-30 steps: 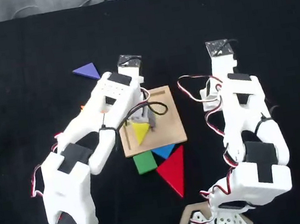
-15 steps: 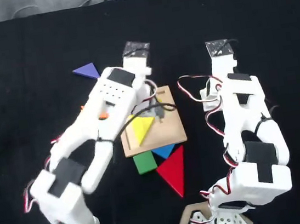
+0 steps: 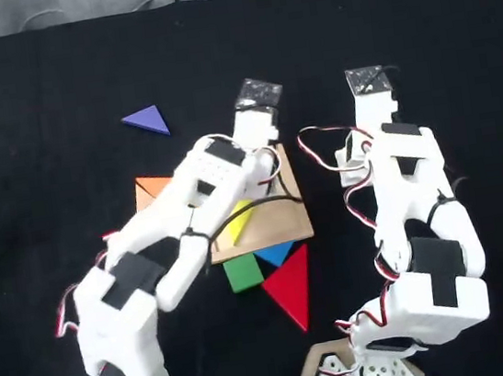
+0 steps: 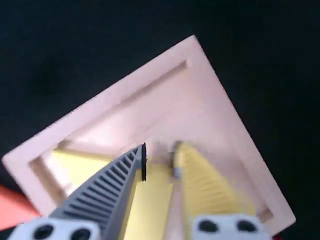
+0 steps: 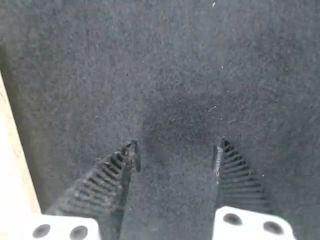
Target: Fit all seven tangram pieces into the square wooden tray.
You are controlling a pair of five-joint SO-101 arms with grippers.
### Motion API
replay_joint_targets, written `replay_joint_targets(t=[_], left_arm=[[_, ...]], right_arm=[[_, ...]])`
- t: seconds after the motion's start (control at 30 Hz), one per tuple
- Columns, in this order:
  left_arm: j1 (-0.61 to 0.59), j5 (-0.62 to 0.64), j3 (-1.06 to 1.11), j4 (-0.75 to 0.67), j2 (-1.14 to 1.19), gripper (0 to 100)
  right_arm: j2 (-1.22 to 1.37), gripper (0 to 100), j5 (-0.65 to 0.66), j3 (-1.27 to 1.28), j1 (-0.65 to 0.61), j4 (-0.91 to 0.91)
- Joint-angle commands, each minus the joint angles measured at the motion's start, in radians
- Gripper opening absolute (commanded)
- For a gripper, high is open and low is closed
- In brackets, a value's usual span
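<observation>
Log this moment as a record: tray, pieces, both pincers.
tray: on the black table, under the left arm
yellow triangle: flat inside the tray
green square, blue triangle, red triangle: on the table, just outside the tray's near edge
orange piece: on the table, on the tray's left
purple triangle: alone, farther out
left pincer: closing, over the yellow triangle
right pincer: open, over bare table beside the tray

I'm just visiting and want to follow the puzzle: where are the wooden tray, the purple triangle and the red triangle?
wooden tray (image 3: pixel 286 223), high view, bare wood near its right side.
purple triangle (image 3: pixel 146 121), high view, its middle.
red triangle (image 3: pixel 292 285), high view, its middle.
</observation>
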Motion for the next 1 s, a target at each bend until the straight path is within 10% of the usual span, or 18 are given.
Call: replay_joint_targets(t=[0.0,0.37,0.97], left_arm=[[0.010,-0.025,-0.088,-0.012,0.040,6],[-0.005,-0.146,-0.223,0.331,0.058,7],[-0.117,-0.204,-0.232,0.345,0.057,7]], right_arm=[[-0.002,23.7,-0.009,-0.064,0.017,-0.017],[-0.001,23.7,-0.005,-0.064,0.015,-0.017],[-0.001,23.7,-0.003,-0.064,0.012,-0.017]])
